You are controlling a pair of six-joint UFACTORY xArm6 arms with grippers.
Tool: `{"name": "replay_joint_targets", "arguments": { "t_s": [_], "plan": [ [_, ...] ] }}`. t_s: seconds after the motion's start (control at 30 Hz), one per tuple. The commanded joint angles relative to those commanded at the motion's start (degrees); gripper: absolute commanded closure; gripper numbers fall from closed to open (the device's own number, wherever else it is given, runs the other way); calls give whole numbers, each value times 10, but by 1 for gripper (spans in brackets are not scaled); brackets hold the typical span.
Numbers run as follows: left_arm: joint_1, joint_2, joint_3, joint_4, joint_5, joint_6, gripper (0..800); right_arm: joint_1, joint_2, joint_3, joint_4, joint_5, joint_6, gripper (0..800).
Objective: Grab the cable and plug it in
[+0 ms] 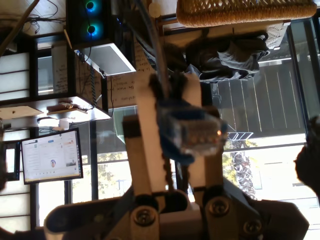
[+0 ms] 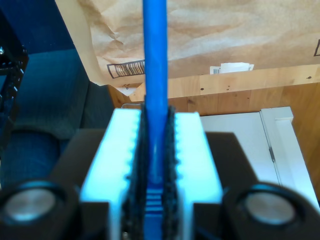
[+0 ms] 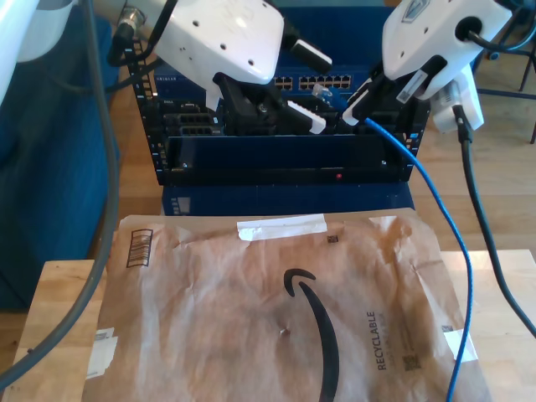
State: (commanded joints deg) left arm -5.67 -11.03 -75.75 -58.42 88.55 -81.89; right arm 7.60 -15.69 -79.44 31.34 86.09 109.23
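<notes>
My first tool is clamped on the plug of the cable, holding it up before the rack so its clear tip can meet a port. My second tool is closed on the blue cord further along, presumably to steady the slack, which trails down past the brown envelope on the bench

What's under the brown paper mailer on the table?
The brown paper mailer lies flat on the wooden table, whose bare wood shows around it. The blue cable runs over one edge. Anything beneath the mailer is covered.
</notes>
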Motion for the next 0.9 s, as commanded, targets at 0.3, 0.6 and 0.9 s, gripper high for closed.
{"name": "replay_joint_targets", "arguments": {
  "t_s": [0.3,0.6,0.9],
  "plan": [
    [3,0,-2,-18,0,-35,18,1,-4,0,0,1,-1,797],
    [9,0,2,-25,2,-35,138,1,-10,0,0,1,-2,797],
    [21,5,7,-25,0,-34,409,1,-12,0,0,1,-3,797]
  ]
}}
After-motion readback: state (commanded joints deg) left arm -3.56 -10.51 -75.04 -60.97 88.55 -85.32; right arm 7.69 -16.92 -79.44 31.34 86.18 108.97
